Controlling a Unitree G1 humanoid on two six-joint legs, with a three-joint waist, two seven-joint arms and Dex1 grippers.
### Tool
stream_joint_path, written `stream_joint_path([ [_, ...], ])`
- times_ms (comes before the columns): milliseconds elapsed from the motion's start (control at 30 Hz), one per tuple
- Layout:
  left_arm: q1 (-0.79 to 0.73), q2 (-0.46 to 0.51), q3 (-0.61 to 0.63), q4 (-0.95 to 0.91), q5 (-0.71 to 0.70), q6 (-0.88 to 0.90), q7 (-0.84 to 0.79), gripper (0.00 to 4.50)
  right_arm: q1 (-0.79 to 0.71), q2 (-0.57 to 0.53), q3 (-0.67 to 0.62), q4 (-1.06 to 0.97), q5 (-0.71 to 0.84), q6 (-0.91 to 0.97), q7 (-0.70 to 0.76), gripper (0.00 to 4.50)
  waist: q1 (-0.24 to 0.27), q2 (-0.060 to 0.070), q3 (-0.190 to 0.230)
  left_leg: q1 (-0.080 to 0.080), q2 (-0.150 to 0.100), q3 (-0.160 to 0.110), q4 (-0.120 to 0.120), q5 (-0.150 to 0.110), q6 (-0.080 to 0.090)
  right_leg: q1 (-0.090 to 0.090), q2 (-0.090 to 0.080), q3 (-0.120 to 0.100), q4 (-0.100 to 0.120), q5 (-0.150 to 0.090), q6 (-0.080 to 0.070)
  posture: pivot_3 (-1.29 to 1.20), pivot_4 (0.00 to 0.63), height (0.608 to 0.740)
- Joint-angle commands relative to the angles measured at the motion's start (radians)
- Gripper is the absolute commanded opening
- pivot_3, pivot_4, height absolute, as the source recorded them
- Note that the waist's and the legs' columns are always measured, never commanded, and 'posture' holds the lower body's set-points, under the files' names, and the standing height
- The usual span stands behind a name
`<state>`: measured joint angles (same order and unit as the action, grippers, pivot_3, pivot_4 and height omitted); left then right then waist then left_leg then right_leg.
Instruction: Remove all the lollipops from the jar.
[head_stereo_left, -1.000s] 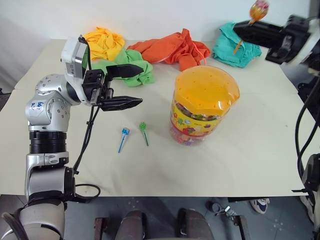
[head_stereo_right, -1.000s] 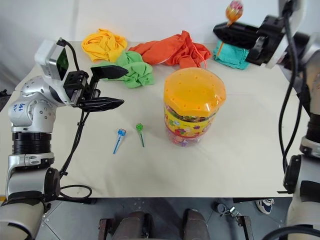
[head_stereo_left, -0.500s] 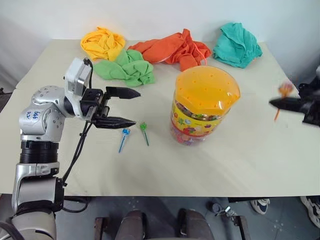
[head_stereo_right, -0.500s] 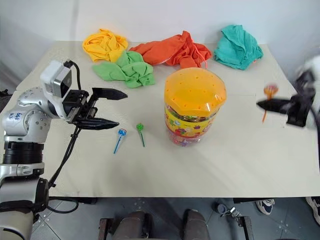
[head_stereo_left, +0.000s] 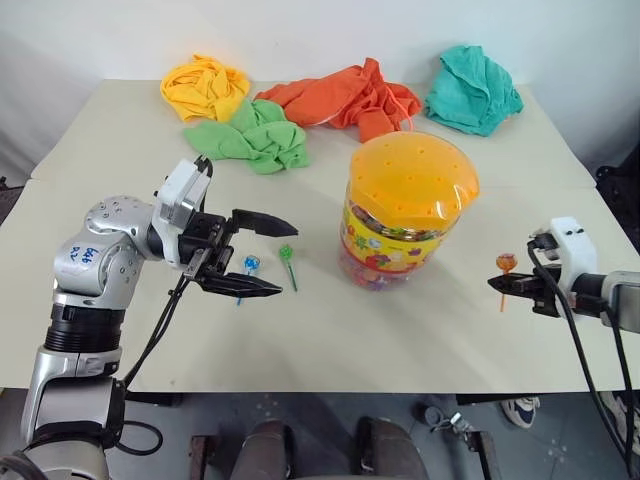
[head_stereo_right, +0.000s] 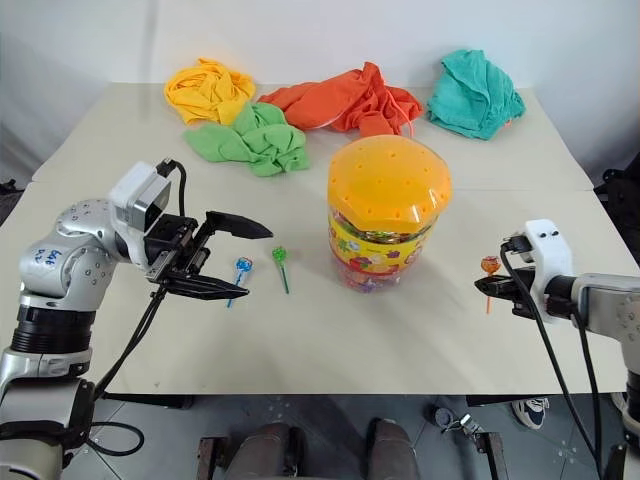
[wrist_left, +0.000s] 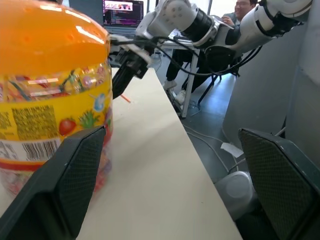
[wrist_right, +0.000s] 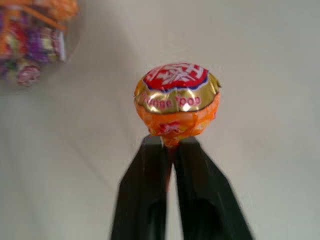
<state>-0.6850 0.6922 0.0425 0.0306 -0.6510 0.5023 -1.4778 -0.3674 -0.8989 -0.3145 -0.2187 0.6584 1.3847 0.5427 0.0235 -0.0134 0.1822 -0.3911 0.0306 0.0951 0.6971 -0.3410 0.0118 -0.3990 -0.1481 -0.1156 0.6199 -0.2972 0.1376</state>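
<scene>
A: Where are the lollipops?

B: The orange lollipop is pinched by its stick just under the head in the right gripper, low over the table to the right of the jar. The blue lollipop and green lollipop lie side by side on the table left of the jar, which has its orange lid on.

A: How should the set-down go?

B: I'd bring the stick's tip onto the bare table well apart from the jar, then let the fingers part and back straight out so the stick isn't dragged.

A: And the arms?

B: The right arm reaches in from the right edge, its gripper angled downward and pointing toward the jar, fingers clamped close on the stick. The left gripper hovers level above the blue lollipop, pointing toward the jar, jaws spread wide and empty.
</scene>
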Motion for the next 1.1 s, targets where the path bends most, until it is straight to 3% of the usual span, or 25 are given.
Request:
stream_joint_path([
  [33,-0.005,0.021,0.052,-0.020,-0.017,0.008,0.043,4.50,-0.009,-0.005,0.005,0.019,-0.027,-0.048,-0.003,1.77,0.000,0.000,0.000,0.000,0.000,0.000,0.000,0.000,0.000,0.000,0.000,0.000,0.000,0.000,0.000,0.00,0.150,0.740],
  [267,0.017,0.043,0.056,-0.019,0.014,0.004,0.100,4.50,-0.010,-0.031,-0.013,0.019,-0.019,-0.080,0.035,4.10,-0.002,0.000,0.000,0.000,0.000,0.000,0.000,0.000,0.000,0.000,0.000,0.000,0.000,0.000,0.000,0.00,0.150,0.740],
  [333,0.022,0.048,0.052,-0.013,0.017,0.010,0.110,4.50,-0.008,-0.055,-0.020,0.004,-0.009,-0.100,0.069,4.48,-0.001,0.000,0.000,0.000,0.000,0.000,0.000,0.000,0.000,0.000,0.000,0.000,0.000,0.000,0.000,0.00,0.150,0.740],
  [667,0.003,0.081,0.086,0.096,0.046,-0.063,0.084,4.50,0.031,-0.183,-0.145,-0.144,0.061,-0.543,0.524,4.48,0.000,0.000,0.000,0.000,0.000,0.000,-0.001,0.000,0.000,0.000,0.000,0.000,-0.001,0.000,0.000,0.00,0.150,0.740],
  [900,0.035,0.155,0.120,0.209,0.087,-0.131,0.060,4.50,0.104,-0.259,-0.181,-0.037,0.000,-0.801,0.786,4.48,0.001,0.000,0.000,0.001,0.000,0.000,-0.001,0.000,0.000,0.000,0.000,0.000,-0.001,0.000,0.000,0.00,0.150,0.740],
  [1100,0.089,0.188,0.169,0.211,0.064,-0.106,0.063,4.50,0.131,-0.257,-0.159,0.076,-0.045,-0.909,0.831,4.48,-0.002,0.000,0.000,0.001,0.000,0.001,0.000,-0.001,0.001,0.000,0.000,0.000,0.000,0.000,0.000,0.00,0.150,0.740],
])
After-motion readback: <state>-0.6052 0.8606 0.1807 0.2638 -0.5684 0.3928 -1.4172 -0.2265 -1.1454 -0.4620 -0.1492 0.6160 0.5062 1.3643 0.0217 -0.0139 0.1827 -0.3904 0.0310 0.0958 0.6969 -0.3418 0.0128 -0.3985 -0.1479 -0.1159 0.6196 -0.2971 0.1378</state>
